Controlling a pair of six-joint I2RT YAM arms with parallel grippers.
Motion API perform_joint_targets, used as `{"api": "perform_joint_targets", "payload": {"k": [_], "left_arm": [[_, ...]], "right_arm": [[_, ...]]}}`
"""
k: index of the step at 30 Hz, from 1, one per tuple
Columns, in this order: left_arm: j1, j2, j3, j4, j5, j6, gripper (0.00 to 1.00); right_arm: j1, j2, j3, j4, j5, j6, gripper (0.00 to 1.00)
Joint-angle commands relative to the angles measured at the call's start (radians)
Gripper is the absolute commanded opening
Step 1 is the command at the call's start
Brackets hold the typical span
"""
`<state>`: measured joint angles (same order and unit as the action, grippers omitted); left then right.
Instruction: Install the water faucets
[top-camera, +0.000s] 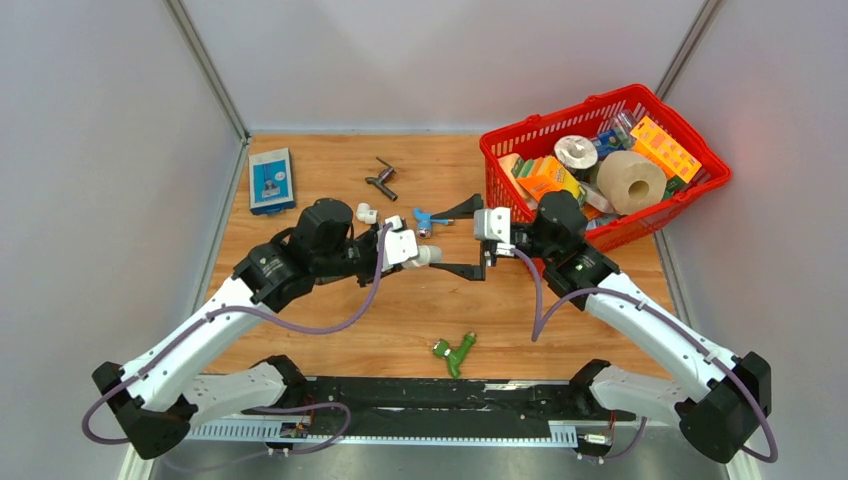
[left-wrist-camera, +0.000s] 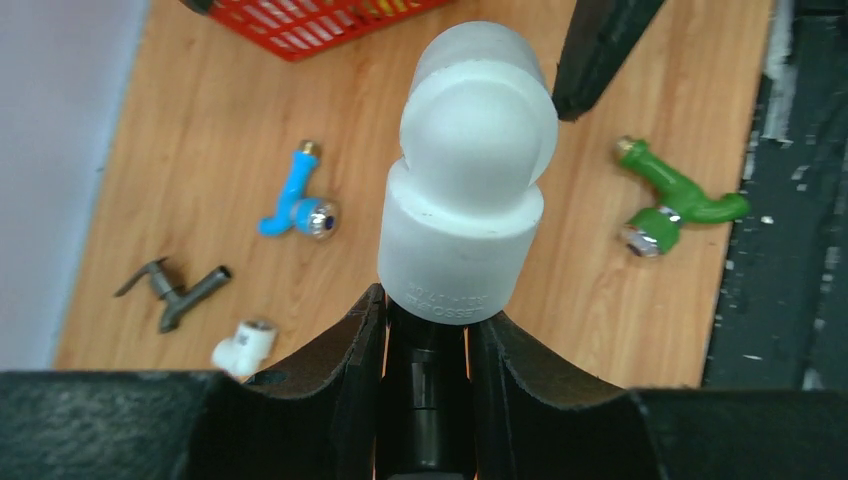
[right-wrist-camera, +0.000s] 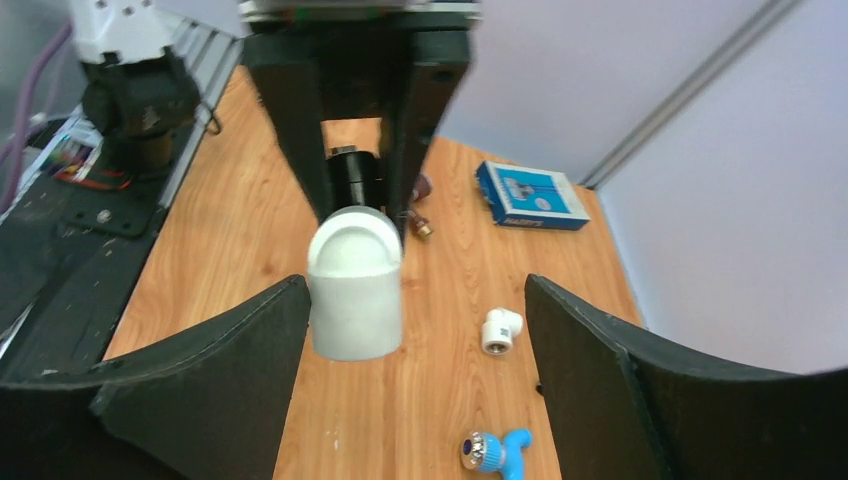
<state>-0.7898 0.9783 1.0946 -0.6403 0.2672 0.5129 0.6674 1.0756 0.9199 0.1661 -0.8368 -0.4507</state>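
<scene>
Closest to the left wrist camera, the left gripper (left-wrist-camera: 428, 325) is clenched on a black faucet with a white elbow fitting (left-wrist-camera: 468, 190) on its end, held clear of the table (left-wrist-camera: 600, 320) with its rounded bend pointing away. Beyond it, 3 other faucets lie loose on the wood. The blue-handled faucet (left-wrist-camera: 293, 198) and the dark-grey faucet (left-wrist-camera: 178, 288) are to the left, and the green faucet (left-wrist-camera: 678, 198) is to the right. A second elbow fitting (left-wrist-camera: 243, 347) lies near the grey one.

From the right wrist, the right gripper (right-wrist-camera: 415, 300) is spread wide and holds nothing. The held elbow hangs between its 2 fingers; whether it touches the nearer one I cannot tell.

From above, both grippers meet mid-table beside the red basket (top-camera: 560, 112). The blue-handled faucet lies just beside them and the green one lies near the arm bases.

The held faucet already has the elbow on its end, so the likely step is closing the right gripper on that elbow. The left arm should hold firm so the faucet cannot twist. No view shows the socket mouth, so check alignment before turning.
</scene>
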Motion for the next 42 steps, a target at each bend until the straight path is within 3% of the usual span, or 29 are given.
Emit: {"api": "perform_joint_targets", "payload": {"k": [1,4,13,16,18,21,22,27,31,35,42], "left_arm": [[0.081,0.065,0.120,-0.047,0.340,-0.027,0.00],[0.133,0.131,0.155,-0.091,0.452,-0.020,0.00],[0.135,0.181,0.195,-0.079,0.506,-0.036,0.00],[0.135,0.175,0.202,-0.073,0.500,-0.037,0.00],[0.135,0.155,0.185,-0.050,0.462,-0.050,0.00],[0.130,0.100,0.142,0.019,0.379,-0.074,0.00],[0.126,0.086,0.114,0.040,0.353,-0.083,0.00],[0.009,-0.033,-0.001,0.203,0.011,-0.105,0.00],[-0.083,-0.090,-0.076,0.293,-0.254,-0.100,0.00],[-0.098,-0.110,-0.111,0.317,-0.280,-0.082,0.00],[-0.082,-0.161,-0.153,0.307,-0.206,-0.109,0.00]], "right_arm": [[0.008,0.006,0.051,-0.161,-0.151,-0.197,0.82],[0.009,0.004,0.046,-0.162,-0.160,-0.207,0.81],[0.037,0.092,0.082,-0.162,-0.171,-0.154,0.67],[0.049,0.133,0.108,-0.163,-0.141,-0.102,0.58],[0.049,0.159,0.128,-0.162,-0.122,-0.044,0.47],[0.049,0.176,0.137,-0.143,-0.084,0.078,0.07],[0.049,0.176,0.126,-0.099,-0.061,0.152,0.04],[0.052,0.159,0.047,0.145,0.060,0.517,0.00],[0.057,0.153,0.005,0.200,0.203,0.746,0.00],[0.058,0.145,-0.030,0.276,0.228,0.828,0.00],[0.058,0.150,0.054,0.162,0.199,0.712,0.00]]}}
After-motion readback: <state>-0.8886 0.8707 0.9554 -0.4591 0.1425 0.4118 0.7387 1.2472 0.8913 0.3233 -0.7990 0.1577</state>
